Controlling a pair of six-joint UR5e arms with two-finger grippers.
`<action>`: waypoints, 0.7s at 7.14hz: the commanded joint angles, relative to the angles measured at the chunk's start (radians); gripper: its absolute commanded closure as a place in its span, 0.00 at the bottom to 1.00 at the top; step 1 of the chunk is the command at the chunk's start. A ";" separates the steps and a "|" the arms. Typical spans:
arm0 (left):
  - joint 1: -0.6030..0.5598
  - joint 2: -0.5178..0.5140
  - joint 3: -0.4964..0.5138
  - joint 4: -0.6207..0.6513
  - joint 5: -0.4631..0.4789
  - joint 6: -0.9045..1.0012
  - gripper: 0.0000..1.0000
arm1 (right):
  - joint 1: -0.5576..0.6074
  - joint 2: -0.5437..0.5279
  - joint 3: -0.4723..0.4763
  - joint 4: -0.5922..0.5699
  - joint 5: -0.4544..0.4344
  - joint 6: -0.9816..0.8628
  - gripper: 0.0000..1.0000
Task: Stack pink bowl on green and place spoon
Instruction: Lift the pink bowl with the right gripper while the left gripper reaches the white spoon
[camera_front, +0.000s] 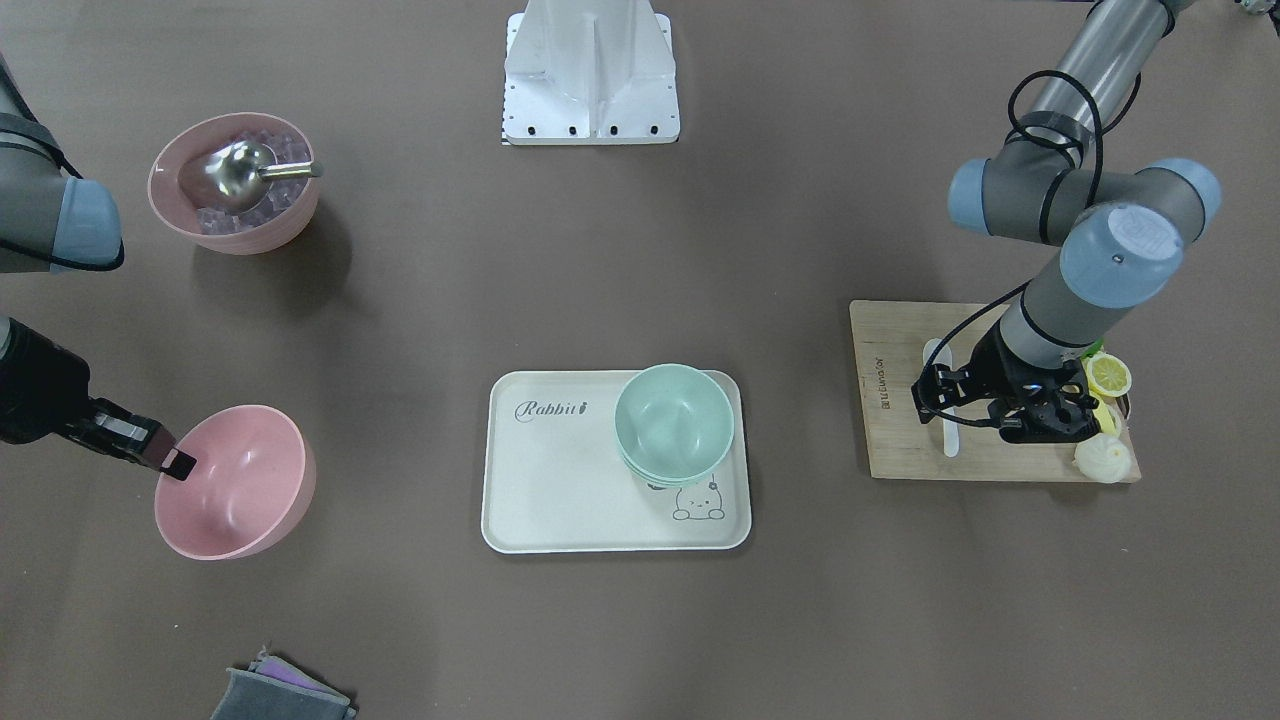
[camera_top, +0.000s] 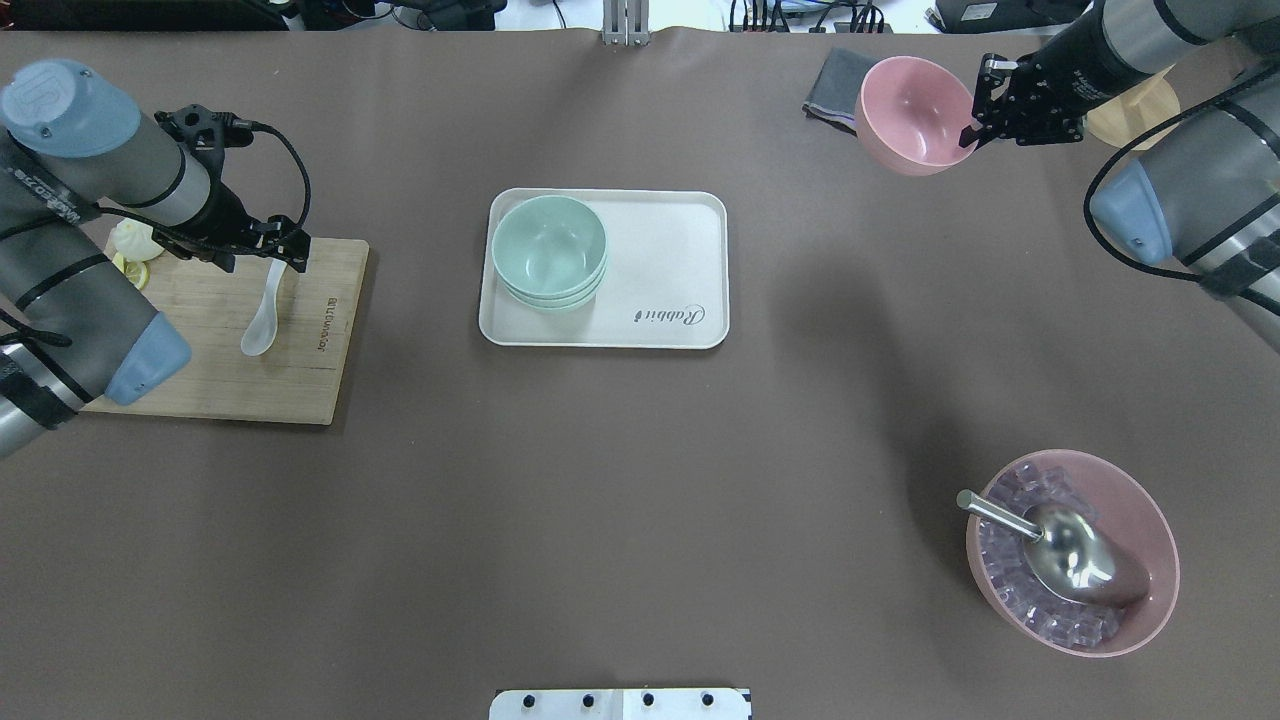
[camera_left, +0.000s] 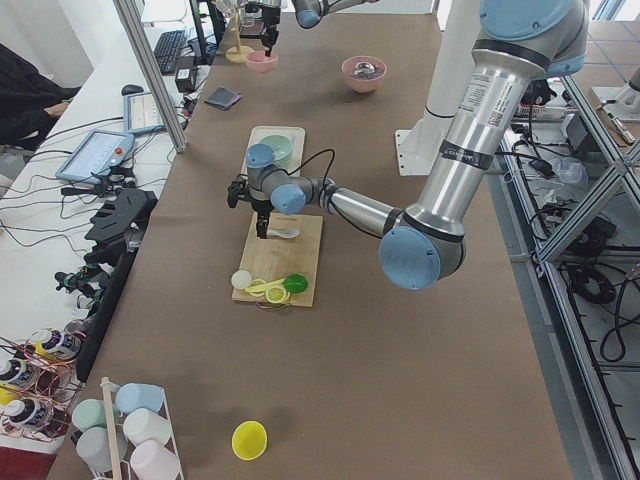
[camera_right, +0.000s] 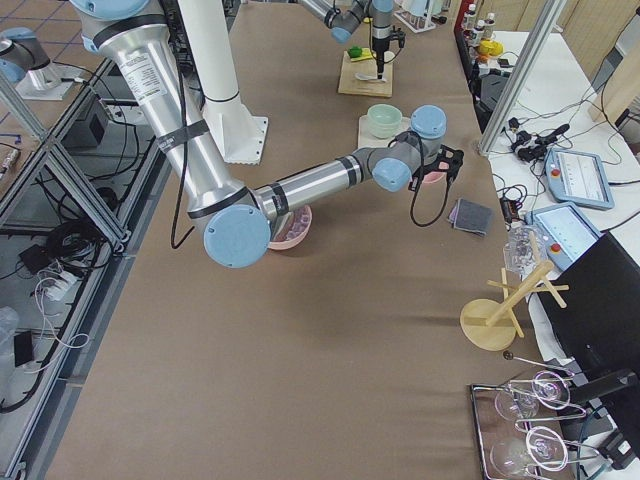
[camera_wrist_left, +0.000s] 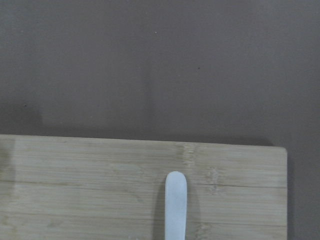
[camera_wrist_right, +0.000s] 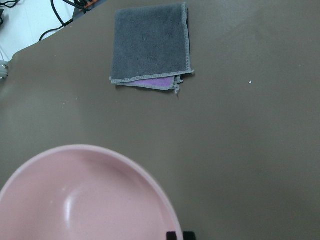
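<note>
The plain pink bowl (camera_top: 905, 115) hangs tilted above the table at the far right, over the edge of a grey cloth. My right gripper (camera_top: 972, 132) is shut on its rim; it also shows in the front view (camera_front: 178, 463) on the same bowl (camera_front: 240, 490). The mint-green bowl (camera_top: 549, 245) tops a nested stack on the white tray (camera_top: 670, 260). The white spoon (camera_top: 260, 325) lies on the wooden board (camera_top: 300, 360). My left gripper (camera_top: 265, 262) is open just above the handle's end (camera_wrist_left: 175, 205).
A pink bowl of clear cubes with a steel scoop (camera_top: 1072, 550) stands near right. The grey cloth (camera_wrist_right: 150, 45) lies below the held bowl. A lemon slice (camera_front: 1108, 375) and a white bun (camera_front: 1102, 458) sit on the board's end. A wooden stand (camera_top: 1130, 110) is far right.
</note>
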 joint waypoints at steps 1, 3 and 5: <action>0.015 -0.002 0.010 -0.008 0.001 -0.002 0.15 | -0.012 0.022 0.001 0.002 -0.007 0.028 1.00; 0.023 0.000 0.009 -0.004 0.003 0.002 0.22 | -0.018 0.024 0.013 0.002 -0.007 0.047 1.00; 0.023 0.005 0.009 -0.004 0.003 0.011 0.31 | -0.051 0.039 0.021 0.002 -0.041 0.090 1.00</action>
